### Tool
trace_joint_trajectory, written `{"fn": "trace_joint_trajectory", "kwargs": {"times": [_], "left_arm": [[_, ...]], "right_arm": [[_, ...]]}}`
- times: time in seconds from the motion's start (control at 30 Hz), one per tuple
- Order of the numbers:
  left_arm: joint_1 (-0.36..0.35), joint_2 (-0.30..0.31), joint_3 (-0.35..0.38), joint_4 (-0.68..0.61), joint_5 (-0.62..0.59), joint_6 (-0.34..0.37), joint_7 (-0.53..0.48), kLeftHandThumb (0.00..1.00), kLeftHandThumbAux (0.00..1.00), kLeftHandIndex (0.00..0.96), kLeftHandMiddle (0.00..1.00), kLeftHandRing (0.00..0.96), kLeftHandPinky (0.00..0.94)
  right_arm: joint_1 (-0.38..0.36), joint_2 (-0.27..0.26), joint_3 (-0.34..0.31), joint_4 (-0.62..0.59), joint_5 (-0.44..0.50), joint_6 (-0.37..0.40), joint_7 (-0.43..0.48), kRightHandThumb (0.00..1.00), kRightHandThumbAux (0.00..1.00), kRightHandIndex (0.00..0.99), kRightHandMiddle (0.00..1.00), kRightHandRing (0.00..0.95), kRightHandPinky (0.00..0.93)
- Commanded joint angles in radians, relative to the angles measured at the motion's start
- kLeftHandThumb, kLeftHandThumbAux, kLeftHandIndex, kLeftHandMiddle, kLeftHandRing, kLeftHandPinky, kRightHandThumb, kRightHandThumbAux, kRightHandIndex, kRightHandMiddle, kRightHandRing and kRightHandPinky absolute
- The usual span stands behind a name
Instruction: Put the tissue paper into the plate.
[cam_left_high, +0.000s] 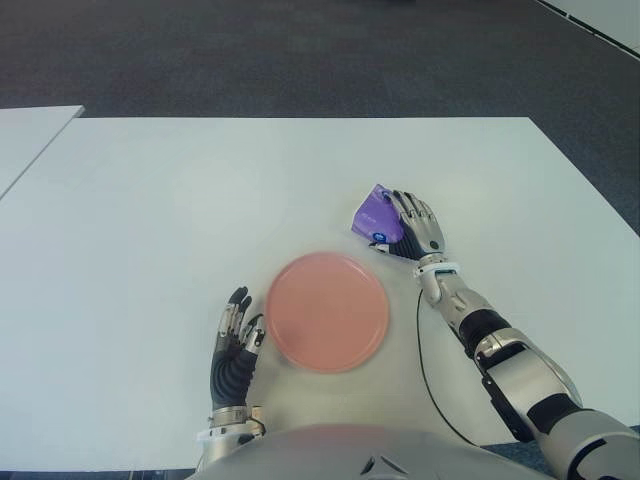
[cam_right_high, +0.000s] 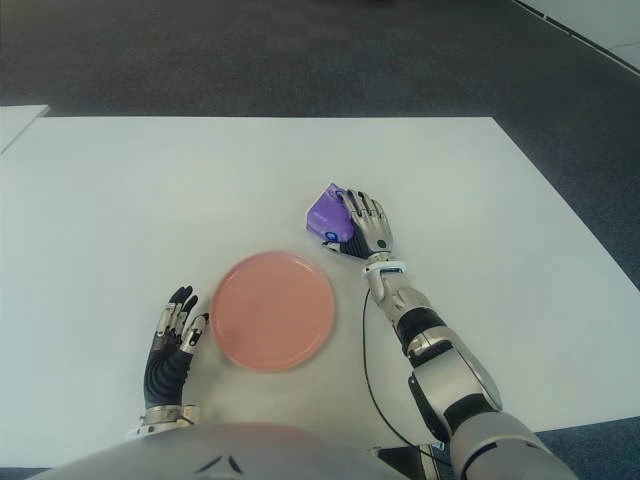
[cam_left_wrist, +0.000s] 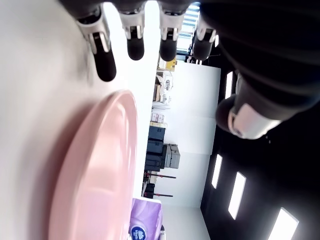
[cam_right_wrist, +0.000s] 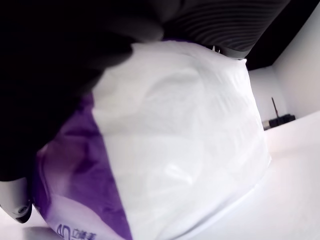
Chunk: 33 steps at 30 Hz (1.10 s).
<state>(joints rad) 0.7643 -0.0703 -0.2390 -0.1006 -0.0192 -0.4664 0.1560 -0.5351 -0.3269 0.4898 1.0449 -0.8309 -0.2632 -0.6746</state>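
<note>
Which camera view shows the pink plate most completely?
The left eye view shows the whole pink plate, with the left robot hand beside it. The right eye view shows it equally. The left wrist view shows only part of it, at a slant; the right wrist view shows none.

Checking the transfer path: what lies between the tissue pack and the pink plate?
Only bare white table separates the purple tissue pack from the pink plate, clearest in the left eye view.

My white desk (cam_left_high: 200, 200) fills most of the view ahead of me. Beyond its far edge, dark grey carpet (cam_left_high: 300, 60) spans the top of the frame. A second white desk (cam_left_high: 25, 135) pokes in at the upper left edge, and a pale strip of floor (cam_left_high: 600, 15) cuts the upper right corner.
</note>
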Motion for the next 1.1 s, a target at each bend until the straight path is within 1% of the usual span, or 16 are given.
{"fn": "trace_joint_trajectory", "kwargs": {"times": [0.03, 0.17, 0.33, 0.53, 0.87, 1.1], "left_arm": [[0.034, -0.039, -0.029, -0.017, 0.003, 0.052, 0.01, 0.084, 0.601, 0.01, 0.038, 0.005, 0.016], [0.046, -0.047, -0.037, -0.051, -0.015, 0.075, 0.01, 0.074, 0.601, 0.014, 0.049, 0.017, 0.013], [0.054, -0.053, -0.045, -0.078, -0.031, 0.101, 0.011, 0.074, 0.592, 0.015, 0.057, 0.02, 0.001], [0.052, -0.059, -0.051, -0.092, -0.033, 0.121, 0.015, 0.081, 0.592, 0.016, 0.061, 0.021, 0.01], [0.05, -0.059, -0.056, -0.093, -0.009, 0.116, 0.023, 0.078, 0.59, 0.019, 0.065, 0.025, 0.016], [0.081, -0.061, -0.071, -0.131, -0.003, 0.118, 0.035, 0.071, 0.587, 0.019, 0.062, 0.025, 0.021]], "right_arm": [[0.057, 0.032, 0.058, 0.092, -0.014, -0.008, 0.043, 0.276, 0.592, 0.007, 0.032, 0.0, 0.0], [0.058, 0.039, 0.087, 0.137, -0.023, 0.004, 0.066, 0.282, 0.598, 0.001, 0.019, 0.0, 0.0], [0.052, 0.043, 0.111, 0.164, -0.024, 0.018, 0.097, 0.276, 0.595, 0.0, 0.013, 0.0, 0.0], [0.05, 0.069, 0.138, 0.203, -0.028, 0.06, 0.14, 0.272, 0.588, 0.0, 0.01, 0.0, 0.0], [0.058, 0.096, 0.165, 0.233, -0.027, 0.106, 0.171, 0.256, 0.586, 0.0, 0.013, 0.0, 0.0], [0.061, 0.111, 0.178, 0.25, -0.033, 0.129, 0.18, 0.227, 0.604, 0.0, 0.016, 0.0, 0.0]]}}
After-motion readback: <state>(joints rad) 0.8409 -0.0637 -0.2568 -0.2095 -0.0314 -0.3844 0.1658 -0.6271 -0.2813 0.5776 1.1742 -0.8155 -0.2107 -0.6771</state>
